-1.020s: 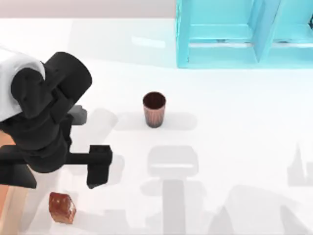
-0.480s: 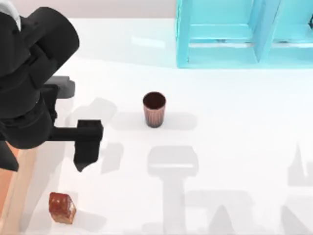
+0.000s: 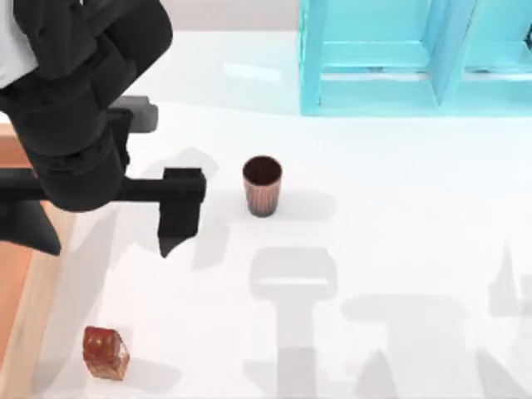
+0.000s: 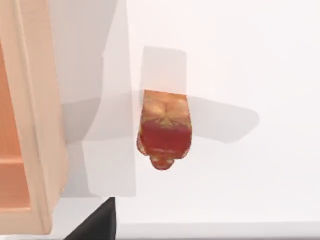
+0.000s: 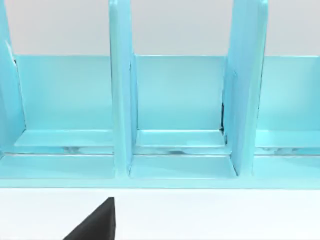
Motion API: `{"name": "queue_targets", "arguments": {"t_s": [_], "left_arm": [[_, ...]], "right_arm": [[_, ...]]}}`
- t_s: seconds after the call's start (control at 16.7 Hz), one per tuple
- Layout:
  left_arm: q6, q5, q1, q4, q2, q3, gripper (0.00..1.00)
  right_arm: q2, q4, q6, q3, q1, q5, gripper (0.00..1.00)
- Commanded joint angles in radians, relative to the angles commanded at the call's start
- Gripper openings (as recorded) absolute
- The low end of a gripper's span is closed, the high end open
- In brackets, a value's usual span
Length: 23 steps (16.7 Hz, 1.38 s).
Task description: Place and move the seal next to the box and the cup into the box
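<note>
The reddish-brown seal (image 3: 105,353) rests on the white table near the front left, just to the right of the box's light wood rim (image 3: 46,283). In the left wrist view the seal (image 4: 164,131) lies free beside the box (image 4: 37,125). The ribbed dark brown cup (image 3: 263,186) stands upright mid-table. My left gripper (image 3: 158,179) hovers open left of the cup, well behind the seal and holding nothing; one of its fingertips (image 4: 97,225) shows dark in its wrist view. My right gripper's fingertip (image 5: 95,225) faces the shelf, parked and open.
A turquoise shelf frame (image 3: 399,58) stands at the back right; its compartments (image 5: 175,110) are close in front of the right wrist camera. Bare white table lies to the right of the cup.
My left arm has risen away from the seal and travelled toward the back of the table, then right toward the cup. Seal and cup have not moved.
</note>
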Motion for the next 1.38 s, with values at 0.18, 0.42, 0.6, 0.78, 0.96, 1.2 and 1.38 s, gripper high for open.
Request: {"name": "queue_targets", "arguments": {"t_s": [0.18,0.42,0.6,0.78,0.96,1.2,1.38], "left_arm": [[-0.026,-0.006,-0.024,-0.027,0.189,0.220,1.00],[-0.063,-0.017,-0.059,-0.061,0.455,0.557,1.00],[-0.087,-0.026,-0.082,-0.079,0.645,0.804,1.00],[-0.104,-0.036,-0.100,-0.093,0.814,1.002,1.00],[-0.115,-0.045,-0.112,-0.104,0.919,1.110,1.00],[-0.118,-0.047,-0.115,-0.108,0.939,1.130,1.00],[-0.117,-0.045,-0.109,-0.103,0.938,1.124,1.00]], "right_arm": [[0.000,0.000,0.000,0.000,0.000,0.000,1.00],[0.000,0.000,0.000,0.000,0.000,0.000,1.00],[0.000,0.000,0.000,0.000,0.000,0.000,1.00],[0.000,0.000,0.000,0.000,0.000,0.000,1.00],[0.000,0.000,0.000,0.000,0.000,0.000,1.00],[0.000,0.000,0.000,0.000,0.000,0.000,1.00],[0.000,0.000,0.000,0.000,0.000,0.000,1.00]]}}
